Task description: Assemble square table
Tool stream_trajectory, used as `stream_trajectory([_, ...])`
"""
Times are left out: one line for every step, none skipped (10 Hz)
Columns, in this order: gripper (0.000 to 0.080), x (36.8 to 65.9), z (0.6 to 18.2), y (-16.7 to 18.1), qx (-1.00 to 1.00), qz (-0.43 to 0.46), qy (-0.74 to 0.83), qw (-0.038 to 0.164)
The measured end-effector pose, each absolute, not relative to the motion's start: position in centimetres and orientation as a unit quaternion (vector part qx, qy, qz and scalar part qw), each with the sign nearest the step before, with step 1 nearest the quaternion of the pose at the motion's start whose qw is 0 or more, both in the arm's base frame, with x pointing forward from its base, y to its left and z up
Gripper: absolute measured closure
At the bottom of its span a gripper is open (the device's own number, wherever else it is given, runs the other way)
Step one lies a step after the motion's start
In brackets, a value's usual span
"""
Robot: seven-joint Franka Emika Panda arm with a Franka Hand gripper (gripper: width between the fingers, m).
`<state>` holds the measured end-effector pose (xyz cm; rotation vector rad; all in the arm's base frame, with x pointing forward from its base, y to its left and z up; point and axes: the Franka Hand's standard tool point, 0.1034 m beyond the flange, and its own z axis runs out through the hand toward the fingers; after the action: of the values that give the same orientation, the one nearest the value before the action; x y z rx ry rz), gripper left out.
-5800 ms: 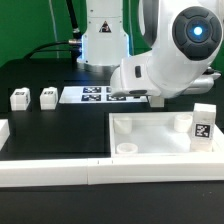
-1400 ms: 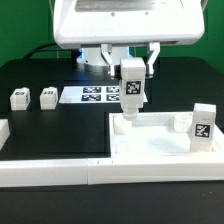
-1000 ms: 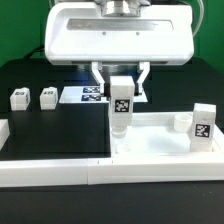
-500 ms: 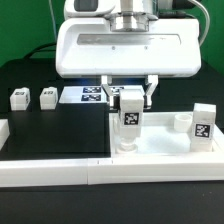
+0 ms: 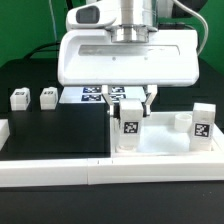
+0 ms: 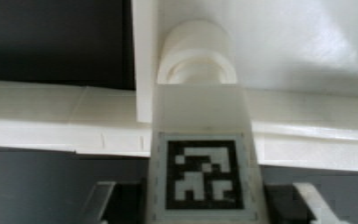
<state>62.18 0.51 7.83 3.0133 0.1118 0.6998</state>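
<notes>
The white square tabletop (image 5: 165,145) lies tray-side up at the exterior view's right. One tagged white leg (image 5: 203,126) stands upright in its near right corner. My gripper (image 5: 130,100) is shut on a second tagged leg (image 5: 129,128) and holds it upright over the tabletop's near left corner socket, its lower end at the socket. In the wrist view this leg (image 6: 202,130) runs from between my fingers (image 6: 117,200) down to the round socket. Two more legs (image 5: 19,98) (image 5: 48,97) lie on the black table at the left.
The marker board (image 5: 92,95) lies behind the tabletop, partly hidden by my arm. Long white border rails (image 5: 60,172) run along the front edge, with a short rail piece (image 5: 3,131) at the left.
My gripper has carried the leg down onto the tabletop's near left corner. The other legs have not moved.
</notes>
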Motion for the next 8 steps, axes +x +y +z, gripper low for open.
stream_trajectory([0.0509, 62.32, 7.84, 0.42, 0.972, 0.232, 0.036, 0.025])
stream_trajectory([0.0509, 62.33, 7.84, 0.42, 0.972, 0.232, 0.036, 0.025])
stream_trajectory([0.0504, 62.32, 7.84, 0.41, 0.972, 0.232, 0.036, 0.025])
stream_trajectory([0.0504, 62.31, 7.82, 0.41, 0.972, 0.232, 0.036, 0.025])
stream_trajectory([0.0301, 62.31, 7.81, 0.41, 0.972, 0.232, 0.036, 0.025])
stream_trajectory([0.0301, 62.31, 7.81, 0.41, 0.972, 0.232, 0.036, 0.025])
stream_trajectory([0.0183, 62.31, 7.8, 0.41, 0.972, 0.232, 0.036, 0.025])
stream_trajectory([0.0155, 62.31, 7.8, 0.41, 0.972, 0.232, 0.036, 0.025])
